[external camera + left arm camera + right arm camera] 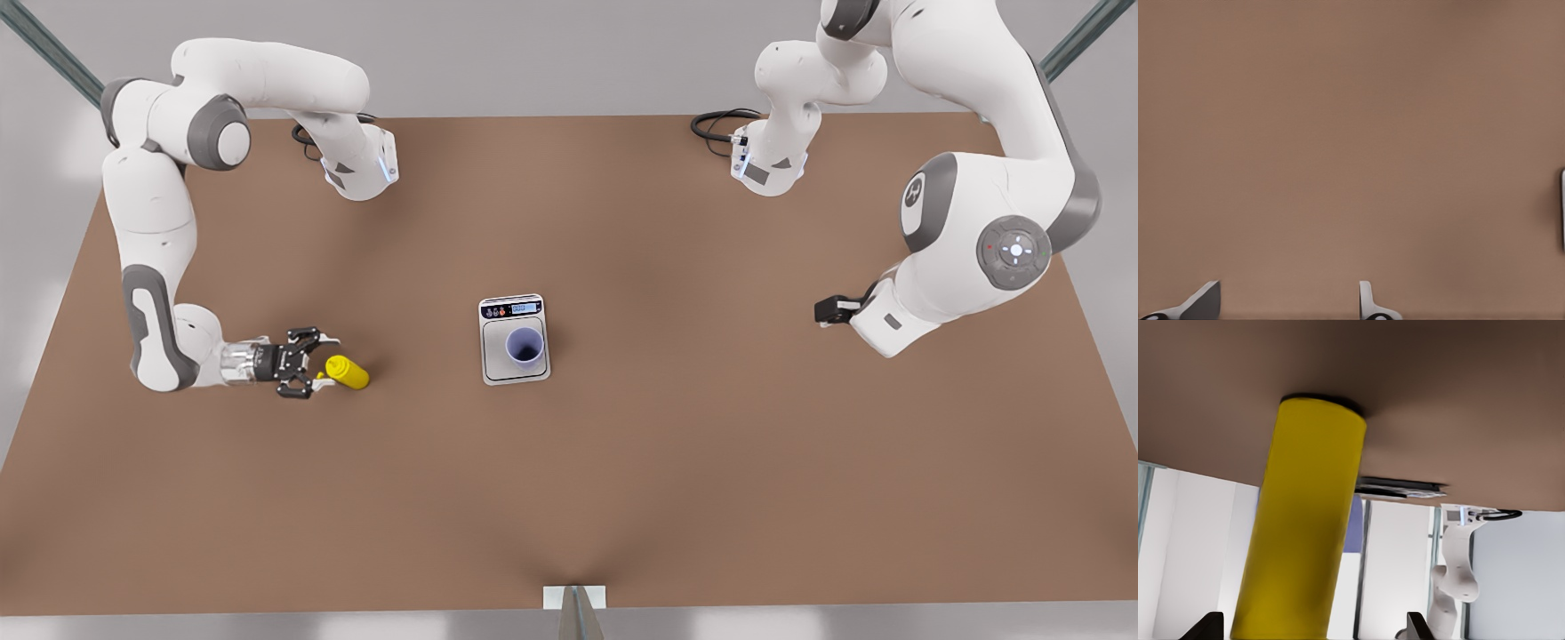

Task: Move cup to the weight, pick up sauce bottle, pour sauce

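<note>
White arms, grey joints, black cables

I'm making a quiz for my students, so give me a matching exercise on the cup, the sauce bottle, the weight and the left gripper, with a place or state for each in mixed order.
1. cup
2. sauce bottle
3. weight
4. left gripper

A. silver-grey, near the table's middle
B. open, over bare table at the front view's right
C. on the weighing plate
D. yellow, between the open fingers of the right gripper

Pairs: 1-C, 2-D, 3-A, 4-B
</note>
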Controlling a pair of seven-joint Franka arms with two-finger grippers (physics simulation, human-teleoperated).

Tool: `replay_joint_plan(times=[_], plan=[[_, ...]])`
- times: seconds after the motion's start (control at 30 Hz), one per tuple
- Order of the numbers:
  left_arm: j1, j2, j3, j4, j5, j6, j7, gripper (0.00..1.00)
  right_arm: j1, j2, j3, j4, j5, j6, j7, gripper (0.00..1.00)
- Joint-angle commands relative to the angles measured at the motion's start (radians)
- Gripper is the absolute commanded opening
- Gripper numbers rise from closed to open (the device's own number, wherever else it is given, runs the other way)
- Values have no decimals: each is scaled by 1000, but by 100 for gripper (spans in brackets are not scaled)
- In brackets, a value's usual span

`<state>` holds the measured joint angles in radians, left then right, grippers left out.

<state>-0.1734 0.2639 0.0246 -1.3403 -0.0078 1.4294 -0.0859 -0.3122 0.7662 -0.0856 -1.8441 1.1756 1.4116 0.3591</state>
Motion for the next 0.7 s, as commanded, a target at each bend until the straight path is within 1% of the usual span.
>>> replay_joint_plan(times=[0.0,0.13,0.17,0.2,0.23,0.27,0.3,0.33,0.37,0.4,0.43,0.47,0.5,0.53,0.67], plan=[[0,1,0,1,0,0,0,100,-1,-4,-6,2,-8,0,1,100],[0,0,0,1,0,0,0,100,-10,-36,-75,63,-106,10,-8,100],[0,0,0,1,0,0,0,100,-10,-41,-82,120,-158,13,-26,100],[-1,0,0,0,-1,-1,-9,100,-8,-61,-82,230,-243,12,-28,100],[0,-14,1,1,-3,-3,-17,100,8,-110,-69,383,-365,9,-16,100],[0,-32,9,53,0,-4,-24,100,47,-165,-51,511,-508,1,-23,100],[0,-38,9,70,11,-4,-32,100,120,-251,-36,580,-663,0,-95,100],[0,-48,9,70,23,-4,-34,100,185,-323,1,631,-835,1,-206,100],[0,-86,6,60,26,-4,-34,100,277,-413,17,634,-984,9,-221,100],[0,-117,3,1,16,-1,-31,100,285,-487,113,625,-1106,21,-267,100],[0,-123,3,-86,14,-1,-29,100,286,-519,159,602,-1148,52,-267,100],[0,-161,5,-100,23,3,-31,100,286,-524,207,589,-1156,67,-266,100],[0,-180,5,-94,25,3,-32,100,289,-524,211,589,-1159,75,-264,100],[0,-178,5,-88,26,0,-32,100,317,-538,208,577,-1159,82,-264,100],[0,-173,6,-88,26,-18,-31,100,323,-533,208,575,-1151,98,-266,100]])
